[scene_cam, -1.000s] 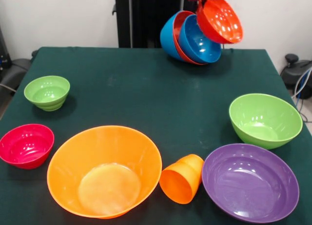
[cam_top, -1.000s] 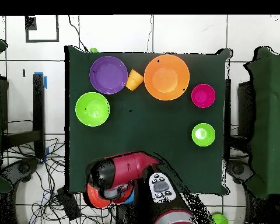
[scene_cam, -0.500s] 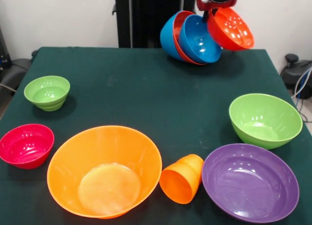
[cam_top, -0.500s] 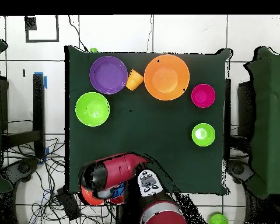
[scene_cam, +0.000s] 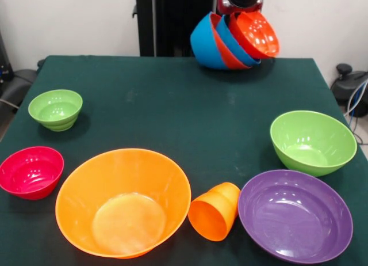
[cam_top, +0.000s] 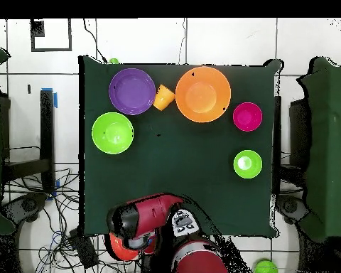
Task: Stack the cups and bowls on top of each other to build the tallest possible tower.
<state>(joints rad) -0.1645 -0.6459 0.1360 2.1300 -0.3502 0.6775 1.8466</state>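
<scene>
**Red-orange bowl pushed back into the tilted stack**

The gripper (scene_cam: pixel 244 2) shows only as a red and black head at the top edge of the front view, right above the top red-orange bowl (scene_cam: pixel 256 31); its jaws are clamped on the rim. Half a second ago that bowl hung out to the right of the pile with its mouth clear of the others. Now it sits nested in the blue bowl (scene_cam: pixel 231 40) beneath it, and the whole tower (scene_cam: pixel 221 44) reads tighter. The tower leans at the table's far edge, mouths tipped toward the camera: blue outermost (scene_cam: pixel 204 42), then red-orange, blue, red-orange.

Everything else lies as before. All pieces are glossy, smooth plastic with round rims. The large orange bowl (scene_cam: pixel 123 201) stands upright, wide and flared. The orange cup (scene_cam: pixel 215 211), tapered, lies on its side between it and the purple bowl (scene_cam: pixel 295 215), close to both. The large green bowl (scene_cam: pixel 313 141) stands just behind the purple one. The small green bowl (scene_cam: pixel 56 109) and magenta bowl (scene_cam: pixel 31 172) stand apart on the dark green cloth of the table (scene_cam: pixel 172 105).
</scene>
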